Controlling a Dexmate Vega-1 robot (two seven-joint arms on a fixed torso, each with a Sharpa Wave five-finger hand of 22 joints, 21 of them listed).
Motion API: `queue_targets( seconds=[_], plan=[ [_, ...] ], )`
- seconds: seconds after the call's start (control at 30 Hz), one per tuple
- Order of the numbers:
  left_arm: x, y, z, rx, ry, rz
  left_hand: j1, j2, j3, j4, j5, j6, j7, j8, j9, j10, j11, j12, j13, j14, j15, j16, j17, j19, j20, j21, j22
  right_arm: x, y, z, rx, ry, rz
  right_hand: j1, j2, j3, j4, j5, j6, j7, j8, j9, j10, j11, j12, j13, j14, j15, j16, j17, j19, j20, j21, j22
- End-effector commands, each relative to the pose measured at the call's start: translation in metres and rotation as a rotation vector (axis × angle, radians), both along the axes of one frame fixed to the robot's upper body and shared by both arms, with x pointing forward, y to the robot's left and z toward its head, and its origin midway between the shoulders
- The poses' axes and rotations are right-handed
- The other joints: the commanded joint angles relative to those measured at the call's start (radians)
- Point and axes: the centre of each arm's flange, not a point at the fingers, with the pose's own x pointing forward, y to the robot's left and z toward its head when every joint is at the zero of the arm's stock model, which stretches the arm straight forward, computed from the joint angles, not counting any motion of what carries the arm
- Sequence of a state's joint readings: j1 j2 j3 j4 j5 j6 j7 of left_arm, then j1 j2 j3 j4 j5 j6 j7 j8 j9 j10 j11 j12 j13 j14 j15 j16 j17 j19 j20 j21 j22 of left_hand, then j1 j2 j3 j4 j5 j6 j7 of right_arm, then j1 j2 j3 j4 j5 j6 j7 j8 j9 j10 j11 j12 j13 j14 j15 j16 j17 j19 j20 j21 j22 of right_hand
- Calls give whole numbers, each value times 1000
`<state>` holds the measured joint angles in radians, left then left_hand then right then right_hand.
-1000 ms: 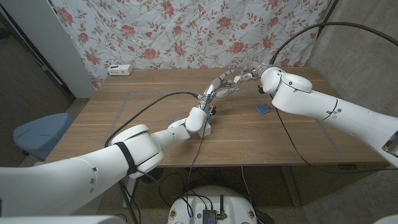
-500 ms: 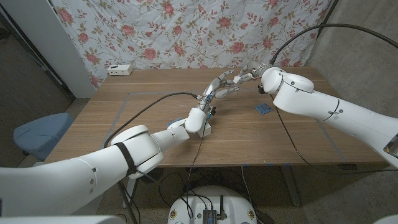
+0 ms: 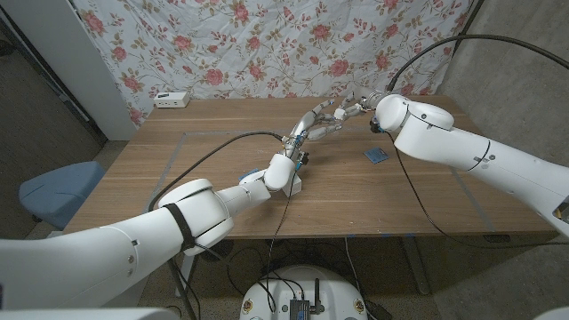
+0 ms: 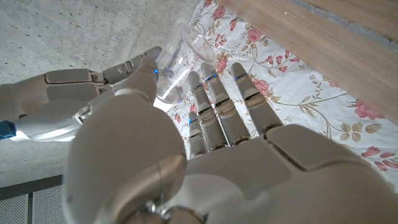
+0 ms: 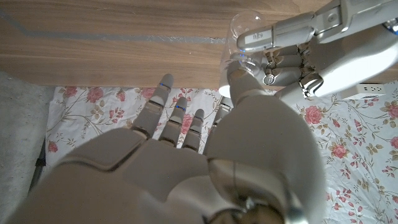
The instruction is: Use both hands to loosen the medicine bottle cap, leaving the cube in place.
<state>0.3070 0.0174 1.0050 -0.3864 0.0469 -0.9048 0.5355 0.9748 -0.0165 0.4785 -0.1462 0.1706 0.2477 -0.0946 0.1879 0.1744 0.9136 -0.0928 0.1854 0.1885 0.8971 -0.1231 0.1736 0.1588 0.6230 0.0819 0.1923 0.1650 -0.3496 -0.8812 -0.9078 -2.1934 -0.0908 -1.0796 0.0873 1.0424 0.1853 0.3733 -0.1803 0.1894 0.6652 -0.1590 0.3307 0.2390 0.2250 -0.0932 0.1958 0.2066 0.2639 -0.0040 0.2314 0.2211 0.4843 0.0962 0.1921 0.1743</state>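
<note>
Bottle [image 4: 177,65] between left robot hand [image 3: 313,124] and right robot hand [image 3: 356,108], cube [image 3: 376,156] on table [image 3: 178,178] right of them

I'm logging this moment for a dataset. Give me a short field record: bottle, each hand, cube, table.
bottle: clear medicine bottle, held above the table between both hands
left hand: left hand raised, fingertips on the bottle
right hand: right hand touching the bottle from the other side
cube: blue cube on the table, apart from both hands
table: wooden table

A brown wooden table [image 3: 204,169] is seen. A white cloth [image 3: 267,44] is covered with pink roses. The cube [image 3: 376,156] is blue. The bottle [image 4: 180,62] is clear. The hands [image 3: 313,124] are white and grey.
</note>
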Motion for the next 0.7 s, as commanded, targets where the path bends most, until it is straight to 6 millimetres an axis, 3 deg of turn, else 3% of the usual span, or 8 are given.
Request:
queue_targets(
  seconds=[0.03, 0.23, 0.53, 0.7],
  plan=[
    [-2, 0, -1, -1, -8, -4, -1, 3, 6, 1, 8, 1, -8, -3, 1, 45, -39, 10, 3, 7, -84, -2, 2, 1, -2, -3, 5, 0, -3, 2, 2, 14, 24, 29, 0, 20, -4, 9, 64, -65, -2, 2, -9, -6, -1, 2, -10, -6, -2, 5, -12, -7, 0, 4],
    [-2, 1, -2, -1, -6, -5, -1, 3, 8, 0, 8, -1, -11, -4, 2, 43, -44, 9, 3, 7, -85, -2, 2, 0, -2, -3, 5, 0, -2, 2, -3, 23, 27, 74, 1, 41, -5, 12, 67, -64, -7, 0, -17, -16, -1, 2, -19, -11, -1, 8, -24, -15, 1, 4],
    [-2, 1, -3, -4, -5, -5, -3, 2, 9, 0, 7, -3, -13, -4, 2, 41, -45, 9, 3, 6, -85, -1, 3, -1, -1, -3, 5, -2, -3, 1, -2, 24, 20, 95, -4, 48, -2, 12, 50, -63, -20, -3, -27, -14, -2, 2, -27, -13, -1, 11, -29, -18, 2, 4],
    [-2, 1, -3, -3, -5, -6, -4, 2, 9, 0, 7, -3, -14, -3, 2, 41, -44, 9, 3, 6, -84, -1, 3, -2, -1, -3, 5, -3, -3, 1, 2, 22, 14, 109, -14, 46, 5, 7, -6, -60, -54, -11, -33, -8, 0, 3, -29, -11, 3, 15, -30, -17, 6, 4]
  ],
)
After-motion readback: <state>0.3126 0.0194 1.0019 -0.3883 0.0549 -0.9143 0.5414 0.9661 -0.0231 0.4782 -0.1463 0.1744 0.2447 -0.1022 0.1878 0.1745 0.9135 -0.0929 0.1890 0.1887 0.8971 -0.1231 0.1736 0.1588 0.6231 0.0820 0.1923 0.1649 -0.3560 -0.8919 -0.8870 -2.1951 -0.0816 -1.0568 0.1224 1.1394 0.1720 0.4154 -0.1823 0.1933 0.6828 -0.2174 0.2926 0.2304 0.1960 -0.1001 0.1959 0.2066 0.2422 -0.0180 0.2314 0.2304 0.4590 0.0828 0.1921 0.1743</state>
